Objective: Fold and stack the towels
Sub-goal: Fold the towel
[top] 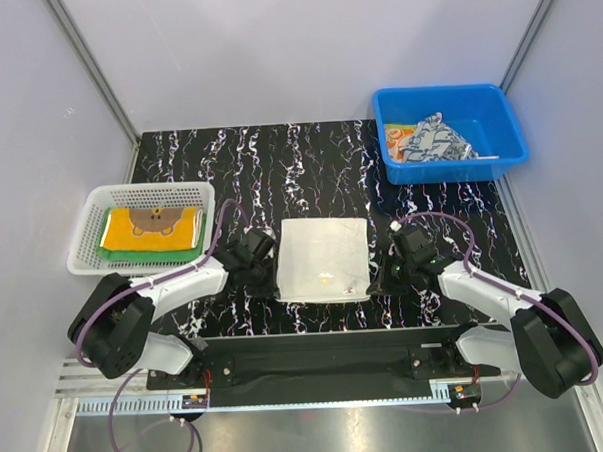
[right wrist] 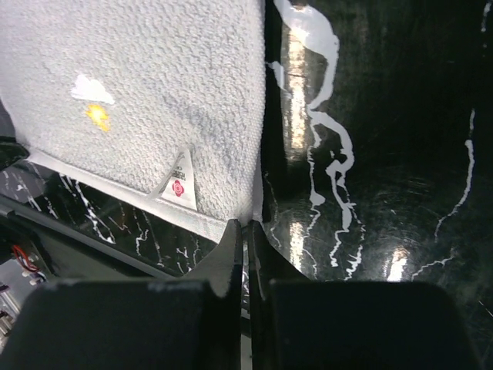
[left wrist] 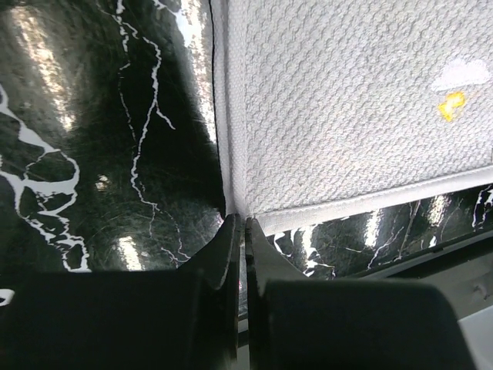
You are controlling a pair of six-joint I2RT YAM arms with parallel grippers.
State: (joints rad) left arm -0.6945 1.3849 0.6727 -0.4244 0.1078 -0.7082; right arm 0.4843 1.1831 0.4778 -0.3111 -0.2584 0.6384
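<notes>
Left claw (left wrist: 240,231) is clenched, its two fingers pressed flat together with the tips right at the near left corner of the white towel (left wrist: 354,100). I cannot tell whether any cloth is caught between them. My right claw (right wrist: 246,235) is clenched the same way at the near right corner, just beside a small triangular label (right wrist: 179,185) sewn into the hem.

Between the two claws the towel lies flat and square on the black marbled table (top: 278,157). Its near hem runs straight from one set of tips to the other, and each side edge runs directly away from its claw. On the outer side of each claw, away from the cloth, I see open dark tabletop to swing into.

Farther out to the left of the left claw sits a white basket (top: 87,245) holding the bear towel (top: 156,224) on top of the green towel (top: 117,252). Far ahead and to the right of the right claw, a blue bin (top: 507,127) holds the navy-and-white patterned towel (top: 433,140) beside a bit of orange cloth (top: 398,137).
</notes>
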